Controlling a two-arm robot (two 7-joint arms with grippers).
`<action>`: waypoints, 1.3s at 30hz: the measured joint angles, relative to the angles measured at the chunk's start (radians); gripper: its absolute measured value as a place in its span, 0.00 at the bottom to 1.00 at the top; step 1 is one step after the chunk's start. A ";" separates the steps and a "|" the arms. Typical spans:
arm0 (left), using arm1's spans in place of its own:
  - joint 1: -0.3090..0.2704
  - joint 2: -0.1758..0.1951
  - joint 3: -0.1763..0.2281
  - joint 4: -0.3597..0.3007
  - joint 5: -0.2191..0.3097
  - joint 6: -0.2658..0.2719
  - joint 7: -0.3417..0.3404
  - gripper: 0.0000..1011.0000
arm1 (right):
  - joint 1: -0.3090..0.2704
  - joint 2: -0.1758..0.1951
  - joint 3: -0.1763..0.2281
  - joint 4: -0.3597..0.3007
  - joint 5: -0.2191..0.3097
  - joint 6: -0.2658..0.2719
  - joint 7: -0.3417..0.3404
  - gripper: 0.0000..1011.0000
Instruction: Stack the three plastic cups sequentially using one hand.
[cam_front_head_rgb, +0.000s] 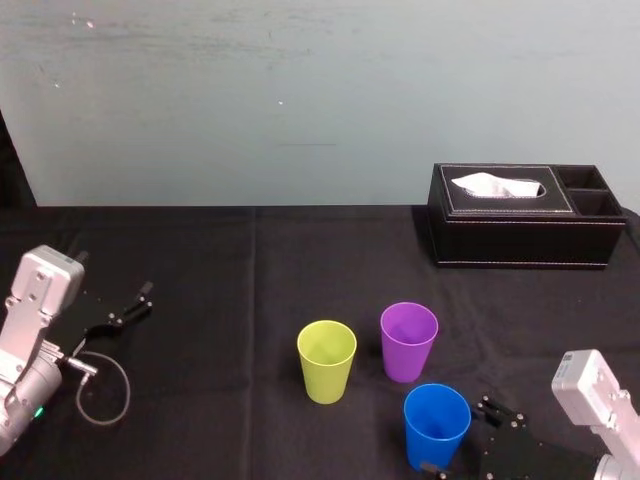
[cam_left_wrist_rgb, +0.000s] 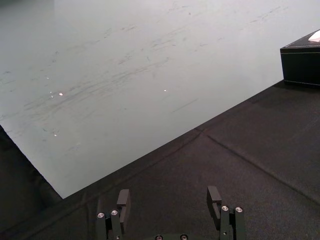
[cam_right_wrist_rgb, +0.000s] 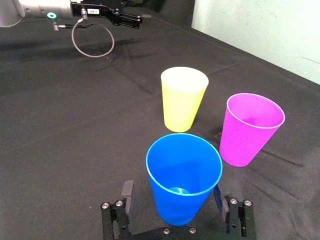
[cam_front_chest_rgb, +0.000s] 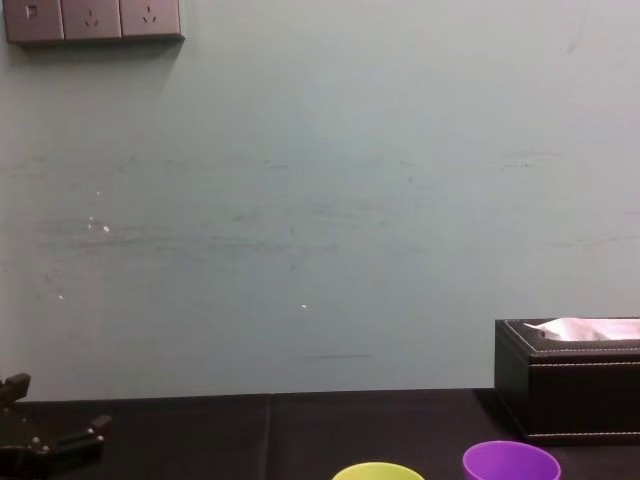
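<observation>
While the left gripper (cam_left_wrist_rgb: 168, 192) is resting parked at the left side of the tabletop (cam_front_head_rgb: 200, 300), jaws apart and empty, the right gripper (cam_right_wrist_rgb: 172, 192) is straddling the blue cup (cam_right_wrist_rgb: 184, 172) at the near right. Its jaws are standing wide open on either side of the cup's lower wall, not yet squeezing. The yellow-green cup (cam_front_head_rgb: 327, 360) and purple cup (cam_front_head_rgb: 409, 341) are standing upright just beyond, near each other but apart. The cups are appearing light, smooth and thin-walled, so probably slippery and easily squashed. A gentle pinch across the wall is looking safest.
</observation>
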 joint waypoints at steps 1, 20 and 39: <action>0.000 0.000 0.000 0.000 0.000 0.000 0.000 0.99 | 0.002 -0.002 -0.001 0.002 0.000 0.001 0.000 0.99; 0.000 0.000 0.000 0.000 0.000 0.000 0.000 0.99 | 0.022 -0.050 -0.002 0.040 0.002 0.018 -0.026 0.99; 0.000 0.000 0.000 0.000 0.000 0.000 0.000 0.99 | 0.051 -0.081 -0.025 0.066 0.000 0.017 -0.025 0.99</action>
